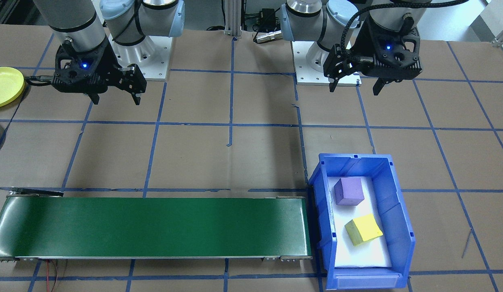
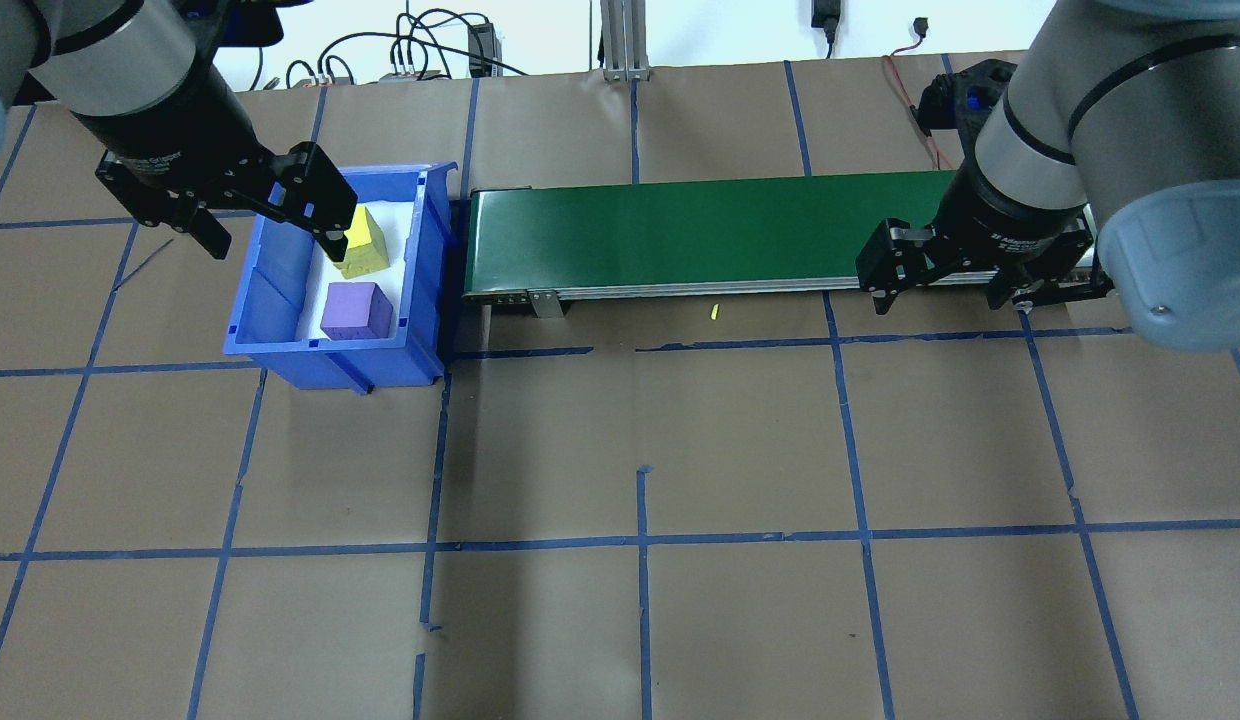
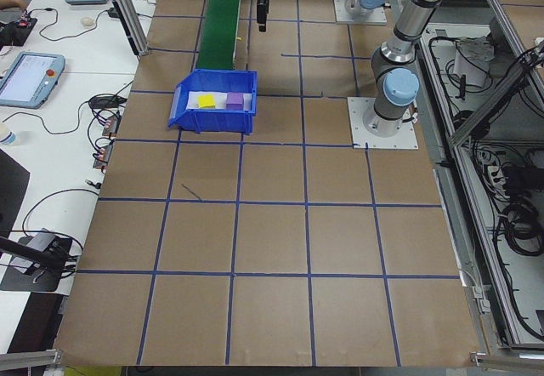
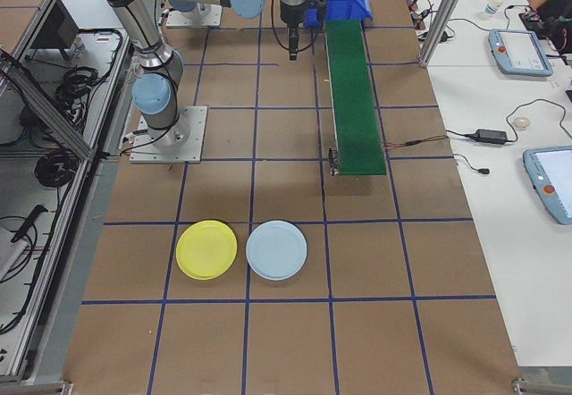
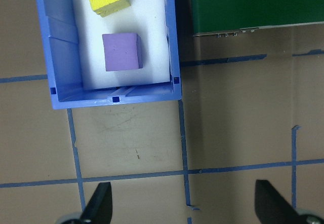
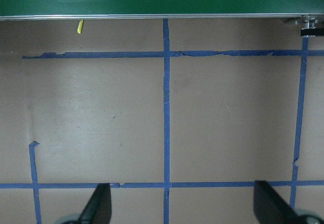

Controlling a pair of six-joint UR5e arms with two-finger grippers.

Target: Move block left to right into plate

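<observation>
We hover with the left gripper (image 1: 355, 87) high above the tabletop (image 1: 259, 154), jaws spread wide and holding nothing, just short of the blue bin (image 1: 397, 211). In the wrist view both fingertips (image 5: 98, 203) frame bare paper, with the bin's near wall ahead of us. Inside on the white liner sit the purple block (image 1: 349, 191) and, apart from it toward the far end, the yellow block (image 1: 363, 229), turned at an angle. The purple one lies nearer to us and square to the walls, so we judge it the easier pick.

These look like foam cubes: light, a little squashy, matte and not slippery. We would take one across two flat opposite faces, about mid-height, squeezing gently, minding the bin wall beside it.

Over on the other side, the right gripper (image 1: 115, 95) is released too, empty, waiting near the far end of the green conveyor (image 1: 154, 227). The yellow plate (image 4: 206, 249) and the pale blue plate (image 4: 276, 249) lie side by side beyond that end.
</observation>
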